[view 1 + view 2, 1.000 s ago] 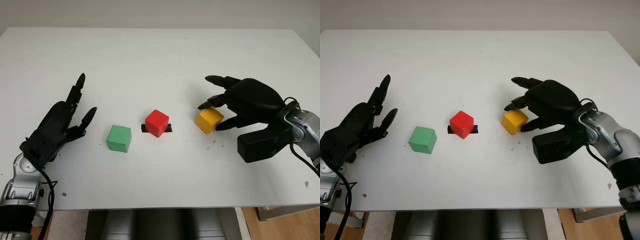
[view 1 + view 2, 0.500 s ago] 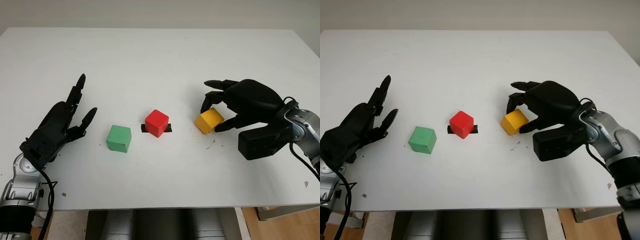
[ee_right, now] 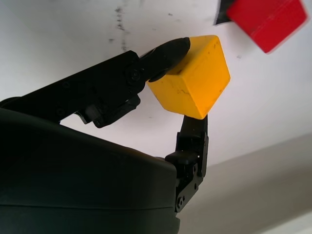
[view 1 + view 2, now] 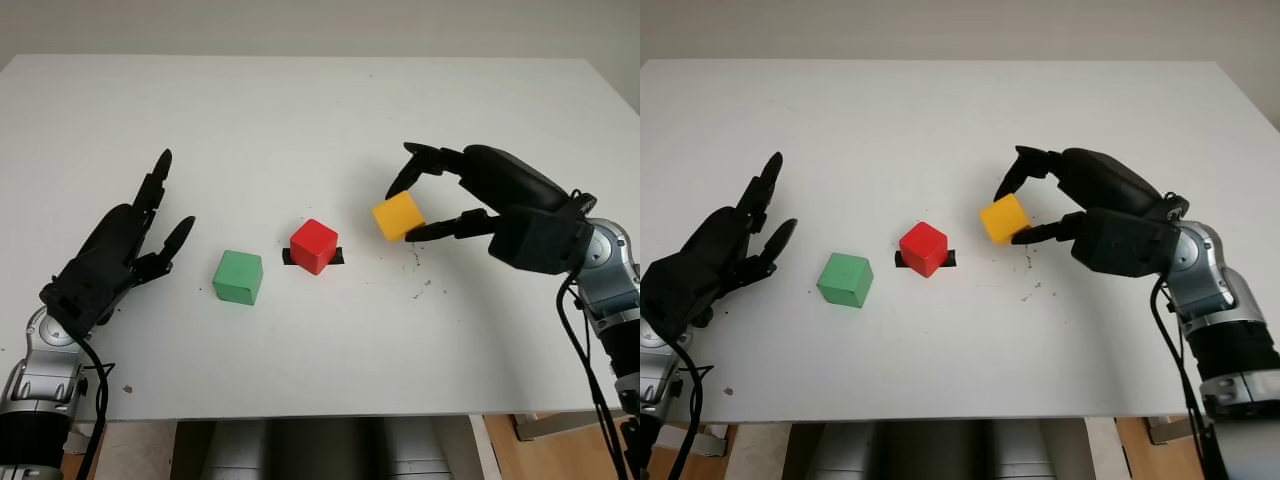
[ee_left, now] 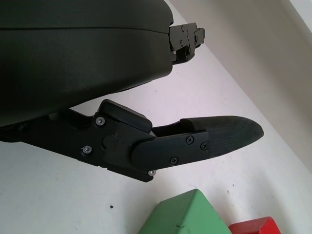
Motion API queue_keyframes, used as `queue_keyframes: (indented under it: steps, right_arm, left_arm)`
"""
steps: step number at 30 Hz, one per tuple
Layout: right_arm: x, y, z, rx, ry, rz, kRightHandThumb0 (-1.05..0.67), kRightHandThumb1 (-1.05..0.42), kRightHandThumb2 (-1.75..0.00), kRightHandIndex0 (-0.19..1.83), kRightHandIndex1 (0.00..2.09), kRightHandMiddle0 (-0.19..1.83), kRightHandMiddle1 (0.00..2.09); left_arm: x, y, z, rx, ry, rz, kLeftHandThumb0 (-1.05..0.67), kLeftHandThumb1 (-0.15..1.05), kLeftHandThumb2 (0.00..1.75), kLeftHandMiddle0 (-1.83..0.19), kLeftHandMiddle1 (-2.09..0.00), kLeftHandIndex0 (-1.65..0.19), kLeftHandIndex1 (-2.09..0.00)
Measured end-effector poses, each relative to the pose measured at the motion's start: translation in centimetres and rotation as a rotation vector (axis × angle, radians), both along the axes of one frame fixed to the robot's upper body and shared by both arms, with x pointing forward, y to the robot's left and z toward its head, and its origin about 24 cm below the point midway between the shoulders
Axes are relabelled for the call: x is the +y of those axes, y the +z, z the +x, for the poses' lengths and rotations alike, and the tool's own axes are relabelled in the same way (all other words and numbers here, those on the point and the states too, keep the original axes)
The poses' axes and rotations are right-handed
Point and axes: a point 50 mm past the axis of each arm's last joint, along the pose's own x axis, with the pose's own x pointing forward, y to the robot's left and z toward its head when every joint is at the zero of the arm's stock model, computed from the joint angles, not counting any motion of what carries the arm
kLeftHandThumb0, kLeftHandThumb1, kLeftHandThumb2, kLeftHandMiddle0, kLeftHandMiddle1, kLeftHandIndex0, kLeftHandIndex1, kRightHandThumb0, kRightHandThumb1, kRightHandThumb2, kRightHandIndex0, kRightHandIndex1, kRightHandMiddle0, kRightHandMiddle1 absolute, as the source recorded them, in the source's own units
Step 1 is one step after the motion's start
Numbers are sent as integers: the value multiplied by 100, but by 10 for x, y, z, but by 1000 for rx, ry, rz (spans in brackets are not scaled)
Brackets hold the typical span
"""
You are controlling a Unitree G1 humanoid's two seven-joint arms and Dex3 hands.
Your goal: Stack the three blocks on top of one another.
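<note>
On the white table (image 4: 300,110), near centre, the red block (image 4: 314,245) sits on a strip of black tape (image 4: 336,256). Green block (image 4: 238,277) lies w/ a gap at approx. 8 o'clock from it, flat on the tabletop. Yellow block (image 4: 398,216) is at approx. 2 o'clock from the red one — lifted clear of the surface, tilted, not touching the other blocks. R hand (image 4: 420,205) pinches it: one finger on the far upper side, thumb on the near lower side, wrist view shows fingertips (image 3: 168,52) pressed onto opposite faces. L hand (image 4: 125,240) is open at approx. 9 o'clock from the green block, well apart from it — holding nothing. Small dark specks mark the table near the R hand.
</note>
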Motion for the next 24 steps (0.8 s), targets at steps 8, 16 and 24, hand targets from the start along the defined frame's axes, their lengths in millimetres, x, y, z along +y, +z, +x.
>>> queue_keyframes:
  steps: [8,16,24]
  right_arm:
    - [18,21,6,24,71,65,-35,-93,-5,15,3,40,137]
    - [52,30,18,75,189,159,-42,-93,-6,14,4,41,145]
    - [68,12,27,152,237,164,-47,-93,-5,15,5,42,144]
  left_arm:
    - [-1,1,0,-1,-3,1,-87,105,62,19,0,18,-5]
    - [-2,2,0,-1,0,-2,-88,105,62,19,0,18,-5]
    - [-2,0,-3,1,7,-3,-87,105,61,19,0,18,-5]
